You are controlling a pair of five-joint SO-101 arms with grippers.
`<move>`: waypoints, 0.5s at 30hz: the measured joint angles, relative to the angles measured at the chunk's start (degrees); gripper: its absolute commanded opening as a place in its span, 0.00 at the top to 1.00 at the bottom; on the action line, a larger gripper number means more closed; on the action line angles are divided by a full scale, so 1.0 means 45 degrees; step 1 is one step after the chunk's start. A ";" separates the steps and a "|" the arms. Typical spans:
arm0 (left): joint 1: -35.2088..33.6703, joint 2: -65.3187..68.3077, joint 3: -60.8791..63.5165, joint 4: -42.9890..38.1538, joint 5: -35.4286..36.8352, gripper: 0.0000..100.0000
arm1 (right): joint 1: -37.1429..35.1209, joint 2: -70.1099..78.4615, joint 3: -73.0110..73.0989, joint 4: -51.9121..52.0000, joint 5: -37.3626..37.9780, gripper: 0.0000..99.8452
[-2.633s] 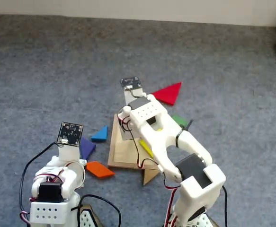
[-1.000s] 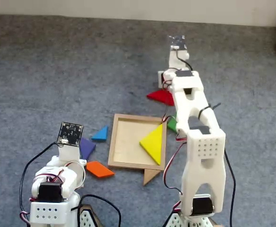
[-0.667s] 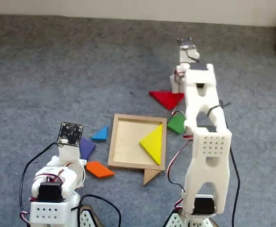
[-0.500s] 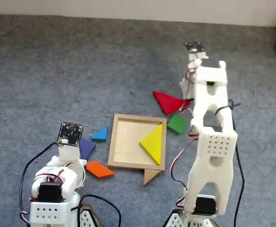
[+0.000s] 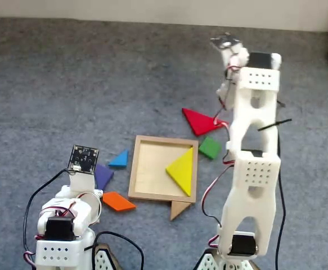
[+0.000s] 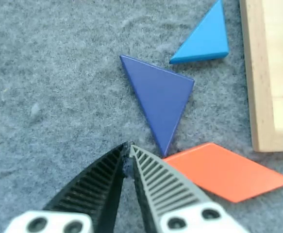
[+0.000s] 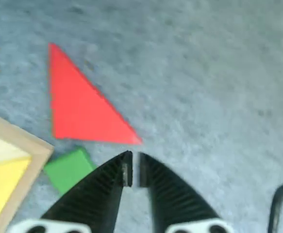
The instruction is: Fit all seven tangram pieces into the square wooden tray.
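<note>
**One piece in the tray, six lying on the desk**

The tray [image 5: 151, 166] is seen near the middle of the grey-covered desk [image 5: 68, 84], lying flat between the two arms. One piece is held in it: a yellow triangle [image 5: 182, 169], laid against the tray's right wall. The rest of the tray floor is bare wood.

A green square [image 5: 210, 148] is found just outside the far right corner of the tray. A red triangle [image 5: 202, 121] is placed just beyond it. A tan triangle [image 5: 178, 209] is set against the tray's near edge, by the right corner.

Three pieces are grouped to the left of the tray. A light blue triangle [image 6: 204, 41] lies nearest the wall. A dark blue triangle [image 6: 160, 97] lies just beside it. An orange parallelogram [image 6: 226, 170] is met by the dark blue triangle's sharp corner; whether the two touch cannot be told.

The left hand [image 6: 129, 151] is closed and empty, its tips pointed at that sharp corner. The right hand [image 7: 134, 170] is drawn together to a thin slit, with nothing gripped. It is held over the desk just beside a corner of the red triangle, with the arm stretched out far.
</note>
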 measured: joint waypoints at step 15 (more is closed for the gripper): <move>0.0000 0.0000 0.0000 0.0000 0.0000 1.00 | -0.1817 0.0020 0.2950 0.0039 0.0742 0.53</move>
